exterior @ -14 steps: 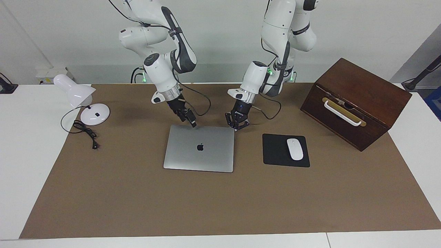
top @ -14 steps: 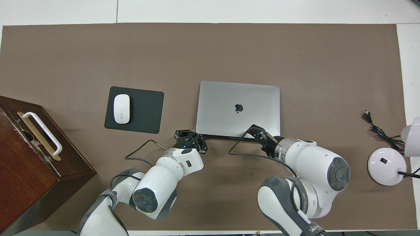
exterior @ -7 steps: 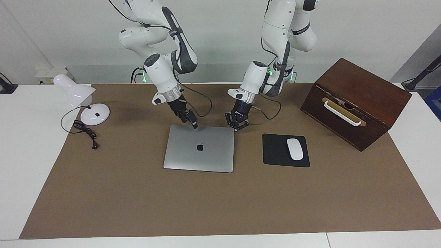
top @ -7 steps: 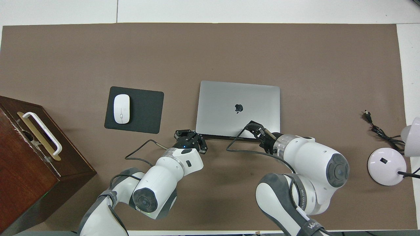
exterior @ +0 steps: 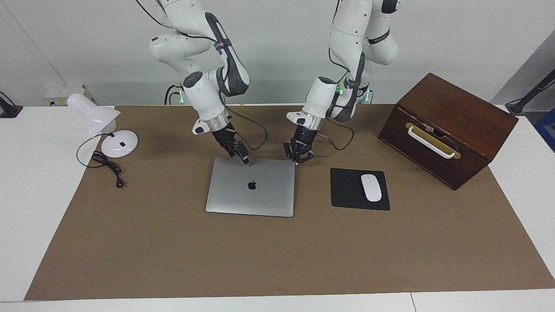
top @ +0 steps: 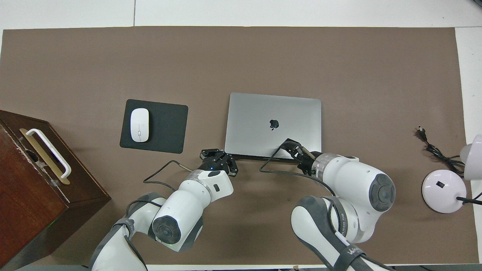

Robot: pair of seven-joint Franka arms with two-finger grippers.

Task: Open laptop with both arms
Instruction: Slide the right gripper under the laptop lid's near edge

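The silver-grey laptop [exterior: 269, 190] [top: 256, 120] lies closed and flat on the brown mat, logo up. My right gripper [exterior: 246, 160] [top: 288, 144] is open, and its tips rest on the lid just inside the edge nearest the robots, close to the logo. My left gripper [exterior: 298, 159] [top: 218, 153] is shut with its links splayed. It hangs low at the laptop's near corner, toward the left arm's end of the table, just off the lid. Neither gripper holds anything.
A black mouse pad [exterior: 347, 190] [top: 165, 126] with a white mouse [exterior: 371, 187] [top: 139, 125] lies beside the laptop. A brown wooden box [exterior: 451, 125] [top: 34, 188] with a white handle stands at the left arm's end. A white lamp [exterior: 104, 125] [top: 444, 186] with a black cable sits at the right arm's end.
My right gripper has slid a little farther onto the lid, toward the logo. The left gripper and the laptop have not moved.
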